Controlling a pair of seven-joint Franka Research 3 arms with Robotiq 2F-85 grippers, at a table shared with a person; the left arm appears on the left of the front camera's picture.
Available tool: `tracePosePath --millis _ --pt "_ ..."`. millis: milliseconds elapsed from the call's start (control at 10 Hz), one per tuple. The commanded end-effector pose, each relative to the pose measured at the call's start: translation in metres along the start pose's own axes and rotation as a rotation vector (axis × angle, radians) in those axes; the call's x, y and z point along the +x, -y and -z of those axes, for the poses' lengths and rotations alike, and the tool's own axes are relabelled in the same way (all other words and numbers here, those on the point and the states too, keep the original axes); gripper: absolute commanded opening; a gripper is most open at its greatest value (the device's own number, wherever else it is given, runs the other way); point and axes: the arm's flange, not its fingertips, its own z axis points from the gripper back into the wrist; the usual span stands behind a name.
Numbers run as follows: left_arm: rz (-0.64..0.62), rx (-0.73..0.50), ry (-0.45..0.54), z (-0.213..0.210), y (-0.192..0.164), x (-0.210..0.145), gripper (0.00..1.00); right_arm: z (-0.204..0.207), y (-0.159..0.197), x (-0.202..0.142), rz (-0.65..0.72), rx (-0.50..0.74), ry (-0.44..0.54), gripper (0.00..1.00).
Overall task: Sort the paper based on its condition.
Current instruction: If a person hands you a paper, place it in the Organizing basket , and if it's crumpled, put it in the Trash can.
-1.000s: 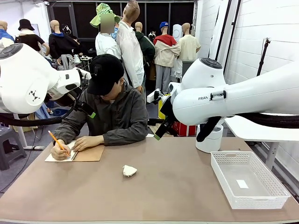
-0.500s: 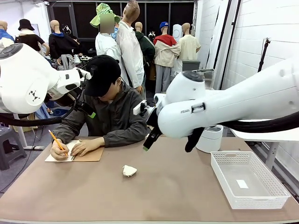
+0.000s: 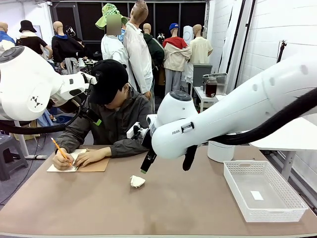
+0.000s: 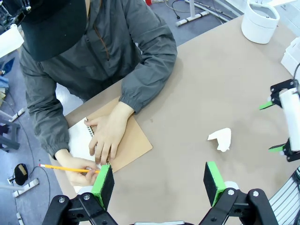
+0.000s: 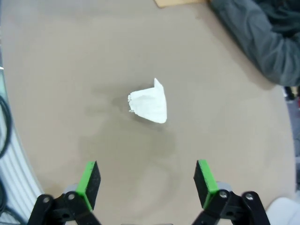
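The tan counter (image 3: pixel 198 208) carries a crumpled white paper (image 5: pixel 150 105) just ahead of the right claw (image 5: pixel 146 180), centred between its spread fingers. A brown-backed notepad (image 4: pixel 136 145) lies ahead of the left claw (image 4: pixel 158 180). A white mesh basket (image 3: pixel 257 213) and a round tub (image 3: pixel 221 148) sit well apart from both.

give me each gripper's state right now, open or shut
Left gripper: open, holding nothing.
Right gripper: open, empty, above the crumpled paper.
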Motion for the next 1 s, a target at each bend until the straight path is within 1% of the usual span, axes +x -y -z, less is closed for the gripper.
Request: tracePosePath --millis 0,100,200,300,400,600,700,900 --pt "0.0 -0.001 0.002 -0.001 -0.001 0.0 1.0 0.018 0.005 0.016 -0.012 -0.007 -0.028 1.0" --pt "0.0 -0.001 0.002 -0.001 -0.001 0.0 1.0 0.025 0.005 0.017 -0.014 0.001 -0.037 1.0" --pt "0.0 -0.001 0.002 -0.001 -0.001 0.0 1.0 0.023 0.003 0.017 -0.016 0.0 -0.024 1.0" --pt "0.0 -0.001 0.002 -0.001 -0.001 0.0 1.0 0.01 0.002 0.013 -0.017 -0.001 -0.009 1.0" --pt "0.0 -0.001 0.002 -0.001 -0.001 0.0 1.0 0.026 0.004 0.01 -0.024 0.015 -0.022 1.0" --pt "0.0 -0.001 0.002 -0.001 -0.001 0.0 1.0 0.026 0.004 0.01 -0.024 0.015 -0.022 1.0" --pt "0.0 -0.001 0.002 -0.001 -0.001 0.0 1.0 0.023 0.004 0.012 -0.026 0.012 -0.016 1.0" --pt "0.0 -0.001 0.002 -0.001 -0.001 0.0 1.0 0.042 0.012 0.026 -0.021 0.012 -0.038 1.0"
